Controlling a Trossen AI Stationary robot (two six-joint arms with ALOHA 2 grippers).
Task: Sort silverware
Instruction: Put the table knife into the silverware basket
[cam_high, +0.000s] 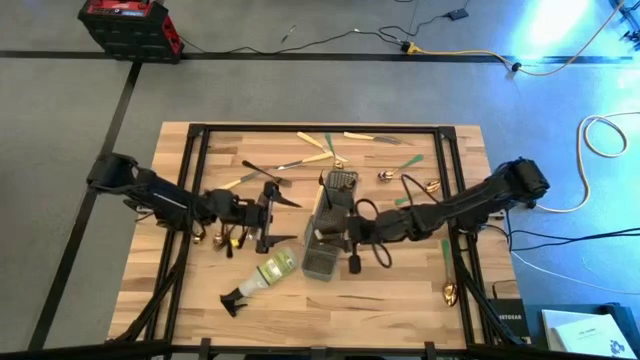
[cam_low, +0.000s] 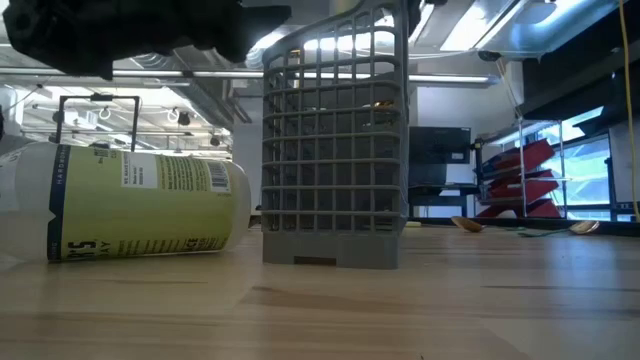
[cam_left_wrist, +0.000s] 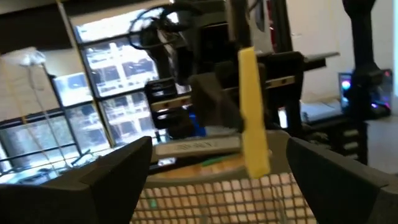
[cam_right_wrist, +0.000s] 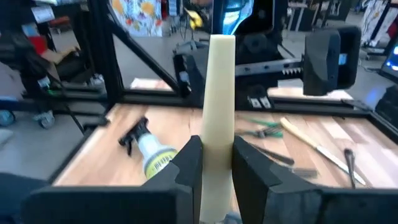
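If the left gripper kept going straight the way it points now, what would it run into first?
Either the grey mesh caddy or the cream-handled utensil in the right gripper: in the high view the left gripper, jaws open, points across the table toward them. Height is unclear, so it might pass over the caddy's rim, and I can't say which it would reach first.

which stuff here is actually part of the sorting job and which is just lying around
Part of the job:
- cream-handled piece, held in the right tool
- loose silverware on the table
- mesh caddy

Lying about:
- spray bottle, on its side
- red case on the floor
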